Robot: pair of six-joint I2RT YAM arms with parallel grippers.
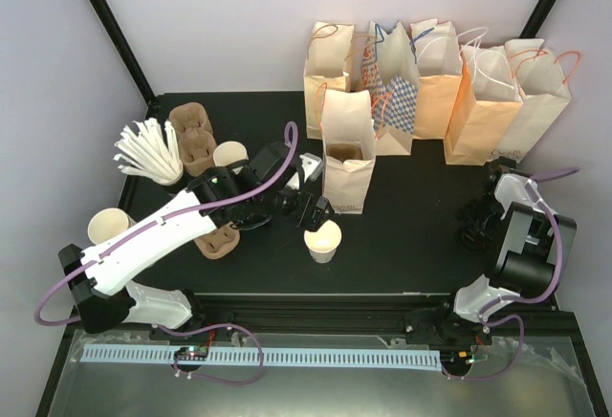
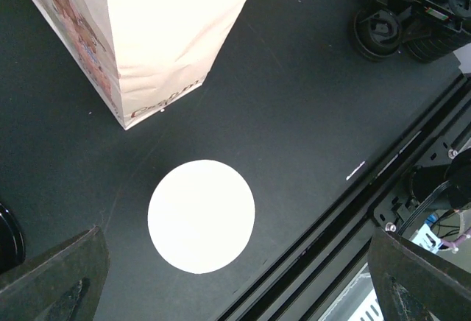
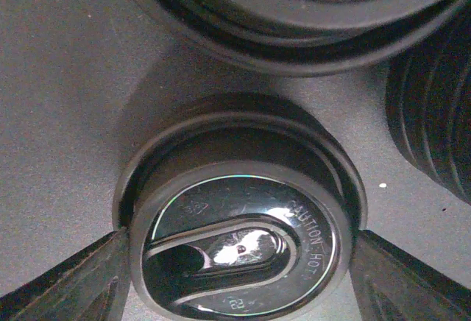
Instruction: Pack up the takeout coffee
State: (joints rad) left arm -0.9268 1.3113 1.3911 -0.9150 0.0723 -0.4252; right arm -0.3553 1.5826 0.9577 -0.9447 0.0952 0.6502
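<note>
Takeout coffee cup (image 1: 323, 241): stood uncovered on the bench (image 1: 411, 235), just in front of the narrow paper bag (image 1: 347, 154) and below the left claw (image 2: 234, 283). It is seen from above as a white disc, and lettering on its side cannot be made out.
Far left: a plain cream cup (image 1: 108, 226) is set near the bench edge, with a bundle of white sticks (image 1: 148, 152) behind it.
Carriers: one brown pulp carrier (image 1: 191, 135) is placed towards the back, beside a second cream cup (image 1: 229, 154). Another carrier (image 1: 218, 242) is partly hidden under the left arm (image 1: 163, 230).
Left claw: fingers are spread wide above the cup; nothing is held.
Narrow paper bag: stood upright with its mouth open.
Back row: more paper bags (image 1: 449, 92) are lined up against the wall.
Black lid (image 3: 243, 240): marked "CAUTION HOT" and laid among other black lids (image 3: 294, 19) on the right of the bench, well apart from the cup.
Right claw (image 3: 239, 284): fingers are placed on either side of the black lid, right at its rim. Whether it is gripped cannot be told.
</note>
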